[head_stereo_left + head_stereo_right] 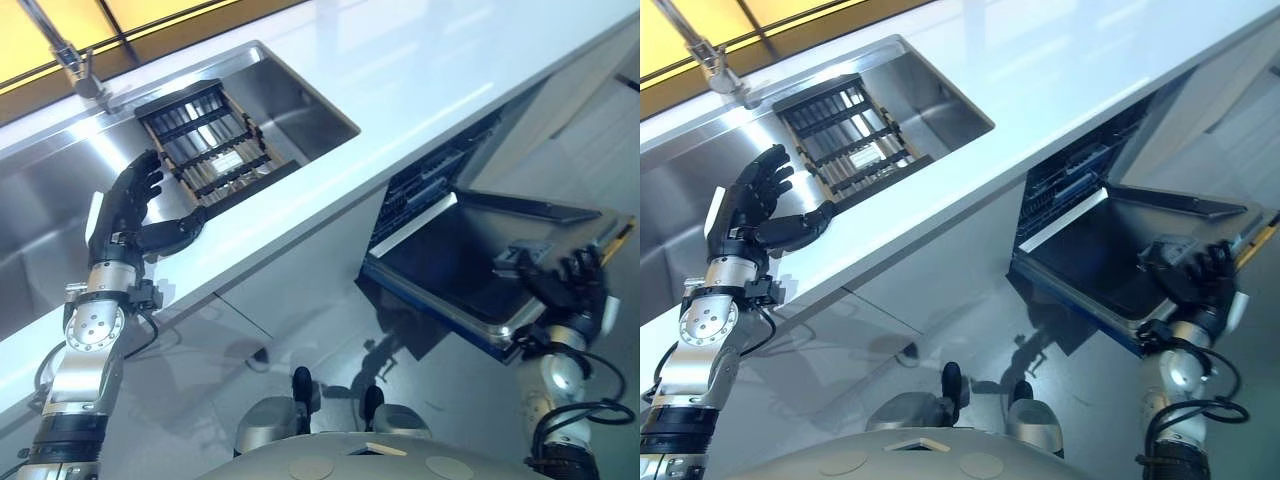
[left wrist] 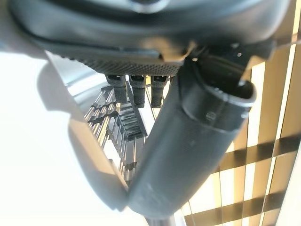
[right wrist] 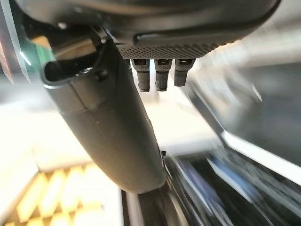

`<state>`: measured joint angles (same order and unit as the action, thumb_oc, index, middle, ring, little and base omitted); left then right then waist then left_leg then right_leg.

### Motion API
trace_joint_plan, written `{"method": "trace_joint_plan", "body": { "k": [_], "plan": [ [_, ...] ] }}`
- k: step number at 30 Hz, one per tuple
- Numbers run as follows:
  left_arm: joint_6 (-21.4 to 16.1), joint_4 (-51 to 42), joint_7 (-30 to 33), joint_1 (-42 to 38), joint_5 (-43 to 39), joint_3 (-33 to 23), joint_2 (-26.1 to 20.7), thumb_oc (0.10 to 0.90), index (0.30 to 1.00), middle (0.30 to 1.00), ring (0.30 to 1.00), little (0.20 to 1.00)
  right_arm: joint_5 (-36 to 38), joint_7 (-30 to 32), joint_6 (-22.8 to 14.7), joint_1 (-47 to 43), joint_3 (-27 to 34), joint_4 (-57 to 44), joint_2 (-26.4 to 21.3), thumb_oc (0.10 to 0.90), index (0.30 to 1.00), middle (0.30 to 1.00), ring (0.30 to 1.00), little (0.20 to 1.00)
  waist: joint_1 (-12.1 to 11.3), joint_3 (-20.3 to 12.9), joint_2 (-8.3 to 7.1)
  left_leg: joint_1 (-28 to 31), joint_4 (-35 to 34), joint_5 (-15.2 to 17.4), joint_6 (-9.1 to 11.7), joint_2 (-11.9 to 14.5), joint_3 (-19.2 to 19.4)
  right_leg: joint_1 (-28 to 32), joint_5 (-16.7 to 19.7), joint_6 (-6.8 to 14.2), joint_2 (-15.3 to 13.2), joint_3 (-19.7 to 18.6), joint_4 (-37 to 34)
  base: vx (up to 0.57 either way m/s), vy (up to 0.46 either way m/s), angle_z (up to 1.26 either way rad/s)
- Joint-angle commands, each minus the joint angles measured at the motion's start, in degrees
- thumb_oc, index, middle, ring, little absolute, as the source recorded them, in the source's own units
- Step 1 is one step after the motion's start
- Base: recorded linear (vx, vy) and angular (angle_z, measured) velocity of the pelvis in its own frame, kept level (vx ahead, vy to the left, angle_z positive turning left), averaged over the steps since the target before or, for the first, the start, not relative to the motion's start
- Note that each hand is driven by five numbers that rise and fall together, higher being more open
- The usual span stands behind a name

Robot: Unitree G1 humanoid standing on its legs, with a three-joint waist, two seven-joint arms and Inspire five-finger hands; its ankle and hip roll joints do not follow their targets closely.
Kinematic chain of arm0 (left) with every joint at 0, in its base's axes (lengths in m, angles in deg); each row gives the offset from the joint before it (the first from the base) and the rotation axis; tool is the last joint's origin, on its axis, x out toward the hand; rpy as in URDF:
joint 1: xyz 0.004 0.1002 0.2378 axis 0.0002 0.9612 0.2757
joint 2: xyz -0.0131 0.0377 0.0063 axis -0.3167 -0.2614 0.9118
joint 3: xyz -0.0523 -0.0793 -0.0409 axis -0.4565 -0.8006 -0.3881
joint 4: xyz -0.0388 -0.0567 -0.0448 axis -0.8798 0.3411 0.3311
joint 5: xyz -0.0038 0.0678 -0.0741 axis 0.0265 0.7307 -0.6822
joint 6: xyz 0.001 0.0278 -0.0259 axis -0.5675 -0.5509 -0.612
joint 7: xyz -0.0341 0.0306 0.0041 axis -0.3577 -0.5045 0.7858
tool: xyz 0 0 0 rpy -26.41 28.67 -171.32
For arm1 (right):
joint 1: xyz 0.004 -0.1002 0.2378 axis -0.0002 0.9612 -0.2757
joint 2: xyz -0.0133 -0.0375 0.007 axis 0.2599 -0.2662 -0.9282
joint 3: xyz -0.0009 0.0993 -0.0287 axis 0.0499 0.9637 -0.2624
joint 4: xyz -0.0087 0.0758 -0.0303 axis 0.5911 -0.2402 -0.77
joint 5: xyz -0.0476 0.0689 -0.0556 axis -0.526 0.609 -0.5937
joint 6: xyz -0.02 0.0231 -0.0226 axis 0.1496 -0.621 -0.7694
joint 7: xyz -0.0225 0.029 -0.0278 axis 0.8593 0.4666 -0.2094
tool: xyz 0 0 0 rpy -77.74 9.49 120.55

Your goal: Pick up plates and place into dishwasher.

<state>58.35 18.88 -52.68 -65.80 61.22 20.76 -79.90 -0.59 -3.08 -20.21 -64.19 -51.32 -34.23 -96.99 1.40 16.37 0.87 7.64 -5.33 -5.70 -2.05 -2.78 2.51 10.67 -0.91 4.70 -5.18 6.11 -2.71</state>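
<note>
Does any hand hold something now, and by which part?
Nothing is held: left hand open above the sink rack, right hand open by the dishwasher door.

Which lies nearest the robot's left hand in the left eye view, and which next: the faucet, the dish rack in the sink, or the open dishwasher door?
1. Dish rack, just beyond the left hand.
2. Faucet, behind the sink.
3. Dishwasher door, far right, by the right hand.

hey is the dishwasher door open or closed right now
Open. The dishwasher door is folded down flat, its dark inner face up, with the rack visible in the opening behind. The right hand is at its edge.
</note>
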Motion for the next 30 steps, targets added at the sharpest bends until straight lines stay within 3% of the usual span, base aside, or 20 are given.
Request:
{"method": "trace_joint_plan", "body": {
  "k": [1,3,7,16,22,24,30],
  "plan": [
    [-2.7,4.0,0.4,-3.0,-1.1,-1.2,-2.7,0.800,0.900,0.900,0.900,0.900,3.4,1.2,-6.4,-4.1,0.9,-1.0,-3.6,0.800,0.900,0.900,0.900,0.900,1.1,-3.4,-0.90,0.8,2.8,8.2,-0.7,-2.1,2.4,-7.1,1.7,4.4,0.7,0.7,5.3,-0.07,-0.067,-0.28],
    [-3.1,4.8,0.4,-3.7,-1.3,-1.1,-3.1,0.800,0.900,0.900,0.900,0.900,11.2,0.9,-6.6,-4.6,1.6,2.1,-2.9,0.800,0.900,0.900,0.900,0.900,1.3,-3.3,-0.80,0.6,2.9,8.1,-0.6,-1.9,2.9,-7.3,1.7,4.4,0.8,0.6,5.4,-0.06,-0.070,-0.24],
    [-3.2,5.9,0.5,-5.8,-0.9,0.0,-3.6,0.800,0.900,0.900,0.900,0.900,15.9,0.9,-6.5,-5.7,1.5,7.8,-1.3,0.800,0.900,0.900,0.900,0.900,1.3,-3.1,-0.51,0.1,3.0,7.9,-0.5,-1.8,2.9,-7.5,1.7,4.1,1.0,0.6,5.6,-0.04,-0.080,-0.04],
    [-2.4,6.9,0.1,-9.6,-1.6,1.0,-5.5,0.800,0.900,0.900,0.900,0.900,27.2,-9.7,1.3,-6.8,0.3,26.3,-2.3,0.800,0.900,0.900,0.900,0.900,0.5,-2.5,0.47,-0.6,4.1,7.9,0.2,-1.4,1.9,-7.2,0.8,3.4,1.0,1.2,6.2,0.02,-0.098,0.01],
    [-0.9,6.2,0.8,-12.3,-3.8,2.5,-6.3,0.800,0.900,0.900,0.900,0.900,27.8,-6.6,2.1,-10.3,2.2,38.2,-6.5,0.800,0.900,0.900,0.900,0.900,-0.6,-0.8,2.07,-3.6,7.6,7.9,0.8,-0.9,0.8,-8.3,-0.9,2.6,0.5,1.6,9.2,-0.02,-0.092,0.04],
    [-1.1,5.9,1.4,-14.3,-5.5,3.1,-7.1,0.800,0.900,0.900,0.900,0.900,27.3,-2.5,1.2,-12.5,2.6,39.6,-8.3,0.800,0.900,0.900,0.900,0.900,-0.9,1.2,2.85,-7.1,11.3,8.5,1.1,-0.7,0.2,-10.4,-2.8,1.7,-0.1,1.8,12.7,-0.19,-0.056,0.11],
    [-5.4,5.5,4.5,-19.1,-6.1,4.0,-9.1,0.800,0.900,0.900,0.900,0.900,29.9,8.5,-6.2,-16.9,2.5,38.6,-9.4,0.800,0.900,0.900,0.900,0.900,-1.3,7.7,3.12,-17.7,23.5,11.1,1.3,0.7,0.3,-17.7,-6.0,-1.8,-1.1,2.7,22.0,-0.24,-0.036,0.10]
  ]
}}
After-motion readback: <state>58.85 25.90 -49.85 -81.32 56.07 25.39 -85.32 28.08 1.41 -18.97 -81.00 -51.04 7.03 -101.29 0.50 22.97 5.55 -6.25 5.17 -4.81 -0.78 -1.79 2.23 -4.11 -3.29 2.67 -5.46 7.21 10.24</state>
